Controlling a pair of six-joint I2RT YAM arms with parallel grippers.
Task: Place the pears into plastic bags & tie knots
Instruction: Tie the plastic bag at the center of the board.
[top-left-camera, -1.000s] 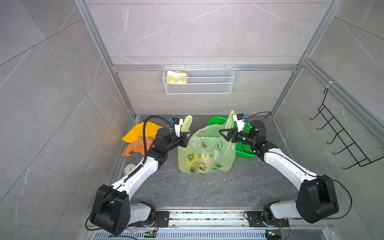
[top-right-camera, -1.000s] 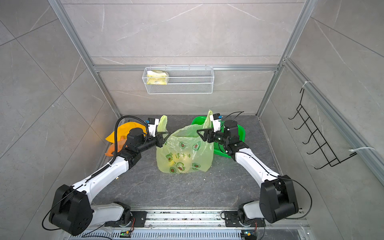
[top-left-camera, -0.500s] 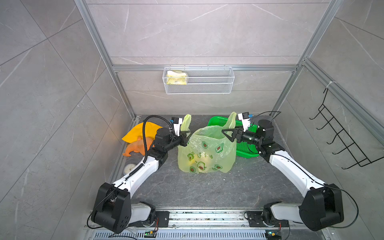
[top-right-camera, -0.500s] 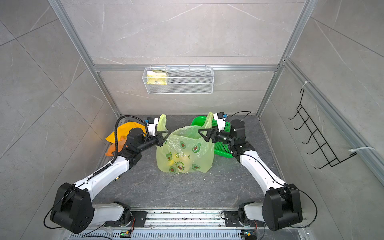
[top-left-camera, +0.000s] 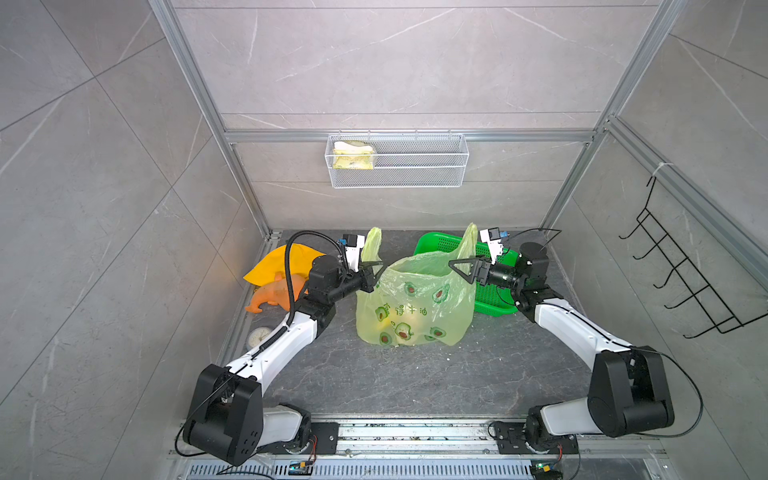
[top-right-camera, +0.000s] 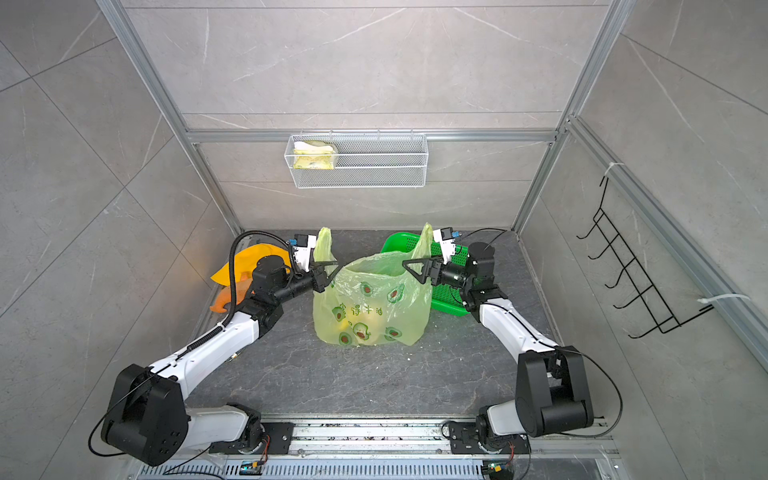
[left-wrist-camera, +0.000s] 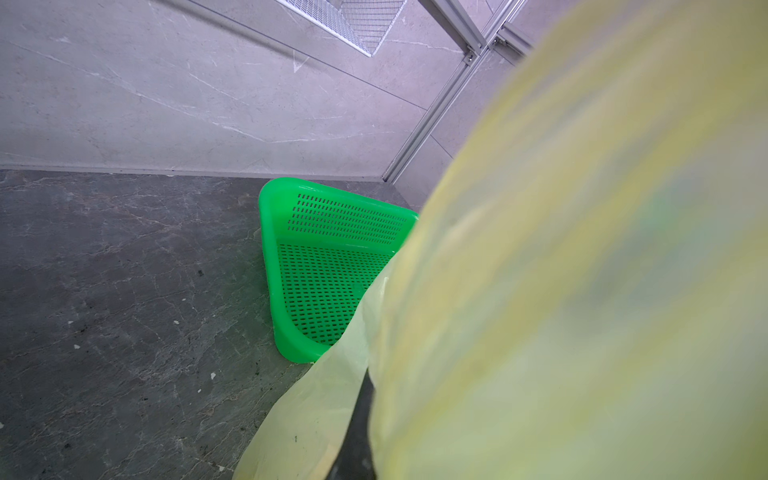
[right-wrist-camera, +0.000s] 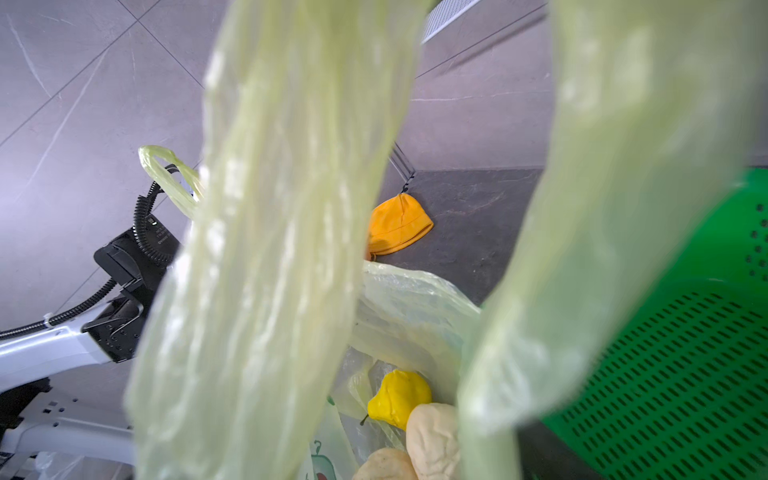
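Grey floor, bag veiling pears, toy half-hidden

Left wrist view is mostly one blurry smear of the plastic bag, so the left gripper at the bag's rim is mostly buried there and the green basket behind the bag is half covered. From the right wrist, blurred handle straps partly block the pears inside the bag, one cut off at the frame edge. Honestly can't tell how the right gripper beside the bag is set.
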